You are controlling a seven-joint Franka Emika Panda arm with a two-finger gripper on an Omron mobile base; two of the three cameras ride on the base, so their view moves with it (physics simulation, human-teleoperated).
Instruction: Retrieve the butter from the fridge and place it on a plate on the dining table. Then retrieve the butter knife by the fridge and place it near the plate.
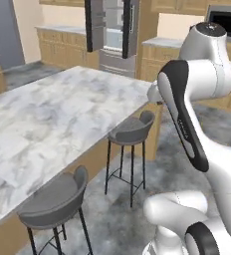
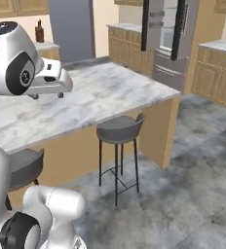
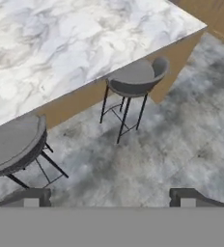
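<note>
Step in hand looks like approach to the fridge (image 1: pixel 112 31), far across the room w/ both doors swung open. Gripper (image 3: pixel 109 195) hangs over floor near the dining table (image 1: pixel 53 114), fingers wide, holding nothing. Butter can't be made out. Next: base drives closer to the fridge.

Dining table (image 1: pixel 53 114): marble top bare in all views. Two grey stools (image 1: pixel 132 132) stand on mottled grey floor (image 3: pixel 172 144).

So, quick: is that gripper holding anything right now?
Gripper: open, holding nothing; it points at the floor beside the stools.
</note>
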